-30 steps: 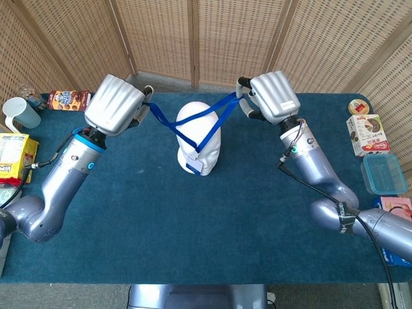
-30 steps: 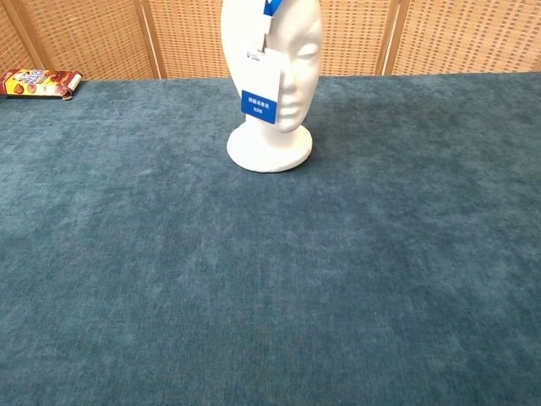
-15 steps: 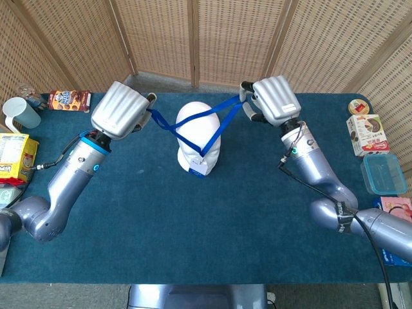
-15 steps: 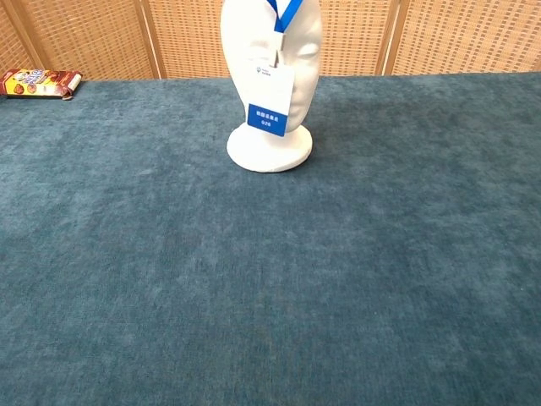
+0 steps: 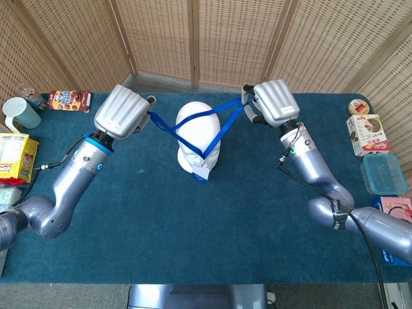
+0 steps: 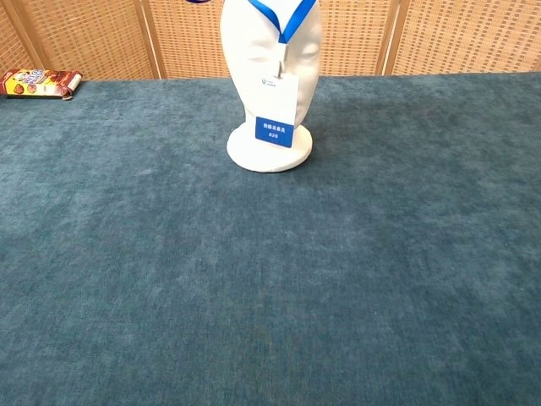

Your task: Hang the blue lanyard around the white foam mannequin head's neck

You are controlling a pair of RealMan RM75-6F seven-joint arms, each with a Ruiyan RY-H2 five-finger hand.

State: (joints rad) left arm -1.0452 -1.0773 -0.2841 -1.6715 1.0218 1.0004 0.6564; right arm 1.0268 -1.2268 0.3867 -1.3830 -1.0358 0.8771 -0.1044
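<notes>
The white foam mannequin head (image 5: 196, 138) (image 6: 254, 68) stands upright at the back middle of the blue table. The blue lanyard (image 5: 220, 132) (image 6: 287, 19) is stretched over it in a wide loop, its straps meeting in a V in front of the face. Its badge card (image 5: 201, 172) (image 6: 275, 106) hangs before the lower face and neck. My left hand (image 5: 122, 111) holds the loop's left end beside the head. My right hand (image 5: 273, 103) holds the right end on the other side. Neither hand shows in the chest view.
A snack packet (image 5: 69, 100) (image 6: 38, 83) lies at the back left, with a cup (image 5: 19, 114) and a yellow box (image 5: 13, 154) near the left edge. Boxes (image 5: 365, 134) and a clear container (image 5: 383, 174) sit along the right edge. A wicker screen (image 5: 193, 38) stands behind.
Both hands have come down and slightly to the right with the loop. The lanyard's V and the badge card have sunk a little lower, the card to the neck.
</notes>
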